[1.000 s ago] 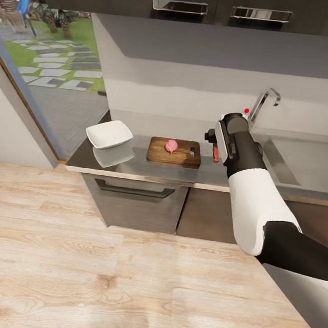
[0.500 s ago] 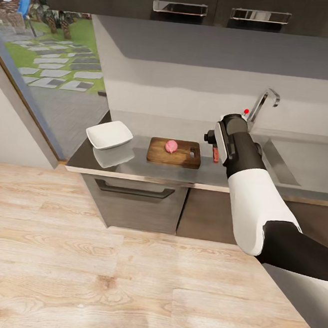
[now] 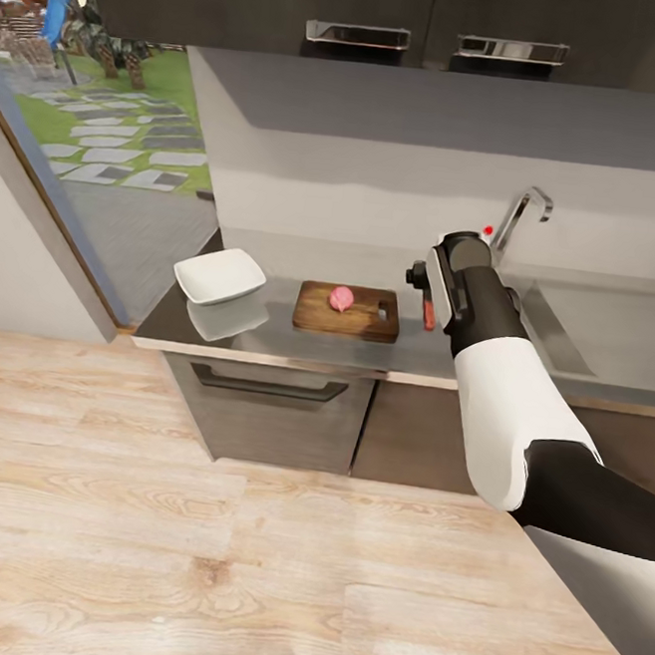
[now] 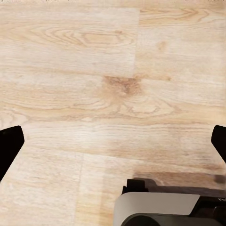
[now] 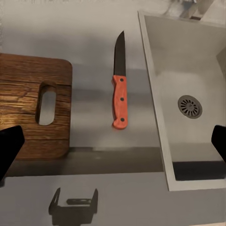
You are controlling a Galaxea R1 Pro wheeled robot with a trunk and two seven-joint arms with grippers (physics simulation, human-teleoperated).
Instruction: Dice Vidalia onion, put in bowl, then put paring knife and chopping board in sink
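Note:
The pinkish Vidalia onion (image 3: 341,298) lies whole on the brown chopping board (image 3: 347,310) on the grey countertop (image 3: 267,334). The white bowl (image 3: 219,275) stands to the board's left. The red-handled paring knife (image 5: 120,94) lies flat on the countertop between the board (image 5: 33,113) and the sink (image 5: 188,61). My right gripper (image 5: 113,143) hangs open above the knife, with nothing between its fingers. In the head view my right wrist (image 3: 460,270) covers most of the knife (image 3: 428,312). My left gripper (image 4: 113,143) is open and empty, low over the wood floor.
The steel sink (image 3: 607,334) with its chrome tap (image 3: 519,211) lies right of my arm. Dark upper cabinets (image 3: 398,14) hang above the counter, with a dark drawer front (image 3: 270,402) below. Glass doors (image 3: 75,143) stand at the left. My base (image 4: 160,207) shows over the floor.
The head view has shifted a little, so the counter sits slightly lower and farther. My right arm stays over the knife, and the onion, board and bowl have not moved.

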